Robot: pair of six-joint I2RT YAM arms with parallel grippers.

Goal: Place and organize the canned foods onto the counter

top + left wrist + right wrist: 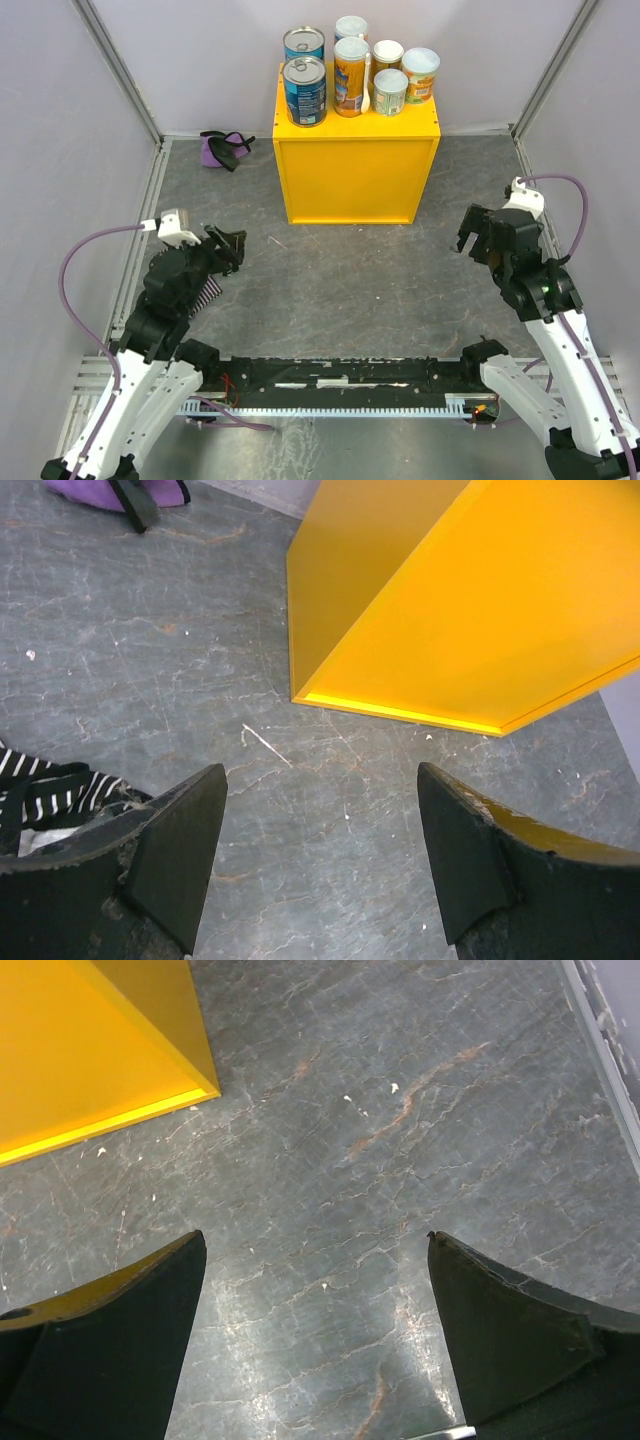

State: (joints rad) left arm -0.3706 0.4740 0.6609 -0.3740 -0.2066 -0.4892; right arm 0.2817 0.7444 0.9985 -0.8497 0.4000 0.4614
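Note:
Several canned foods stand together on the flat top of the yellow counter [355, 180]. Two blue cans [305, 90] are at its left, a tall orange can [351, 76] stands in the middle, and short cans [390, 92] are at the right. My left gripper [228, 250] hovers high over the floor, left of the counter and well apart from it. In the left wrist view it [320, 850] is open with only bare floor between the fingers. My right gripper [475, 240] hangs to the counter's right, likewise open [315, 1330] and empty. The counter's lower corner [480, 610] [80, 1040] shows in both wrist views.
A purple cloth bundle [222, 148] [115, 492] lies at the back left by the wall. A striped cloth [205, 292] [40, 790] lies under the left arm. White walls with metal rails [150, 200] enclose the grey marbled floor.

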